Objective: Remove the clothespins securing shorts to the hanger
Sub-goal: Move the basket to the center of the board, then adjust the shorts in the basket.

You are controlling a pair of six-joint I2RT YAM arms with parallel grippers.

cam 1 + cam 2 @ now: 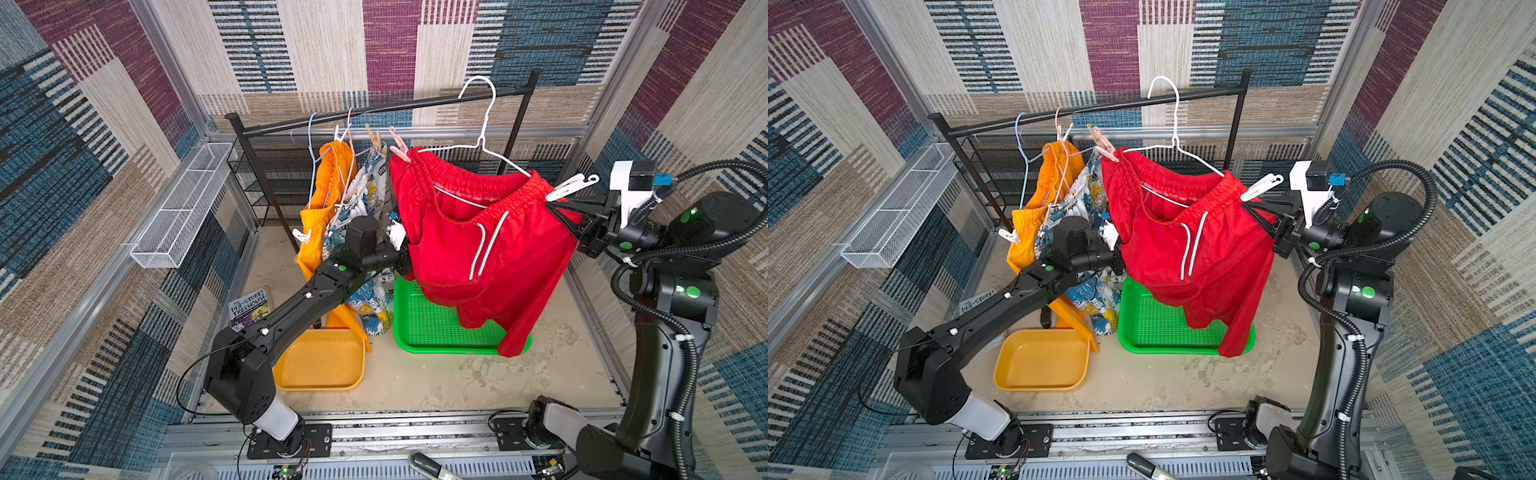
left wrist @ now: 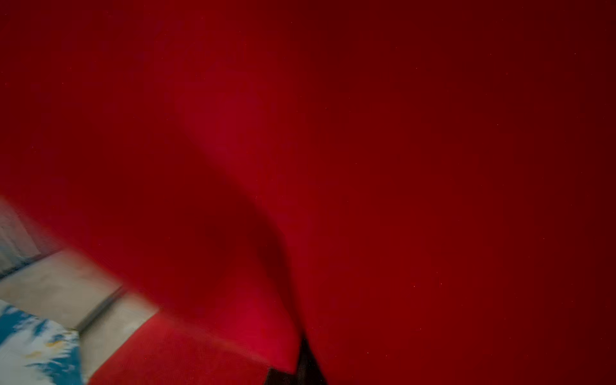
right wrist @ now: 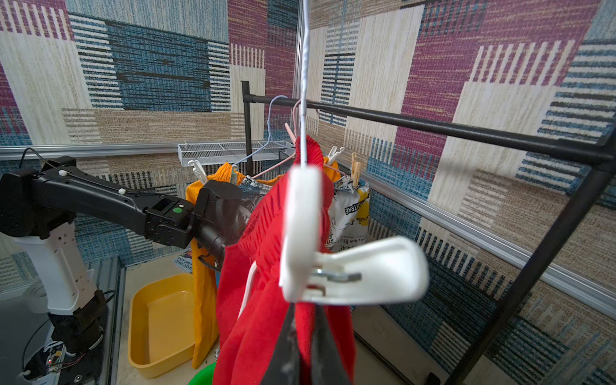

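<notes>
Red gathered-waist shorts (image 1: 478, 249): right pincer (image 1: 552, 204) pinches them beneath the white plastic clothespin (image 1: 571, 188); left pincer (image 2: 301, 365) closed, buried in them.

Robot lab cell: aluminium frame (image 1: 172, 66) upper left, carpet wall panels (image 1: 390, 41), left arm (image 1: 291, 307) and right arm (image 1: 660, 374) bolted to bottom rail (image 1: 415, 432)

Both top views bright, evenly lit, sharp; faint soft shadows on tabletop (image 1: 457, 382); walls (image 1: 104, 208) bow toward edges. Left wrist view: dim, blurred red shorts (image 2: 366, 166) fill nearly everything. Right wrist view: near white clothespin (image 3: 350, 270) out of focus, background sharp.
</notes>
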